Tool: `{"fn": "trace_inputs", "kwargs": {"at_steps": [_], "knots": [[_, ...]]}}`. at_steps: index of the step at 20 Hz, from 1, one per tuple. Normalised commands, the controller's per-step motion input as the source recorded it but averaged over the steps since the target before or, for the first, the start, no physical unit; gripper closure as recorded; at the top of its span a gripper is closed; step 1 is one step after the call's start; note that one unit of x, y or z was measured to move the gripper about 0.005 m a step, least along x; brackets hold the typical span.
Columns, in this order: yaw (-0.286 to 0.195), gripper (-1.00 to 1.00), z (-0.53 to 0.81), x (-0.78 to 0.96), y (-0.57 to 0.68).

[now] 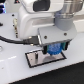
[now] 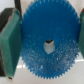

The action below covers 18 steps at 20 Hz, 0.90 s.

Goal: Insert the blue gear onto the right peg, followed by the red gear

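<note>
White tabletop [image 1: 12,67] fills the exterior view, glossy, with pale blurred shapes behind the arm. On it lies a grey rectangular plate [image 1: 35,60] with a black border, set toward the lower middle of that view. One Franka arm [image 1: 47,17], white with a light grey wrist block, reaches down from the top of the exterior view; a black cable [image 1: 15,39] runs from the exterior view's left edge toward the wrist. The gripper [image 1: 54,50] hangs directly above the plate's end nearer the exterior view's right, and the blue gear [image 1: 54,48] sits between its fingers, just above the plate surface; whether gear and plate touch cannot be told at this resolution. A small dark peg on the plate is visible in the exterior view, left of the gripper. In the wrist view the blue gear [image 2: 47,42] takes up most of the frame: a wide toothed disc seen face-on, with a small pale centre hole. Two green finger pads [image 2: 10,47] press against opposite edges of the disc, one on each side, so the claw is pinching the gear by its rim. The plate's pale surface shows around the gear. The red gear does not appear in either picture.
</note>
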Motion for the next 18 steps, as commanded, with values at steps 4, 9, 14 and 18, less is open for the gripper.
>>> {"fn": "trace_inputs", "kwargs": {"at_steps": [4, 9, 14, 18], "knots": [[0.0, 1.0, -0.02, 0.16, 0.0], [0.0, 1.0, -0.13, 0.0, 0.0], [0.0, 1.0, -0.16, 0.03, 0.0], [0.0, 1.0, 0.24, 0.0, 0.04]]}}
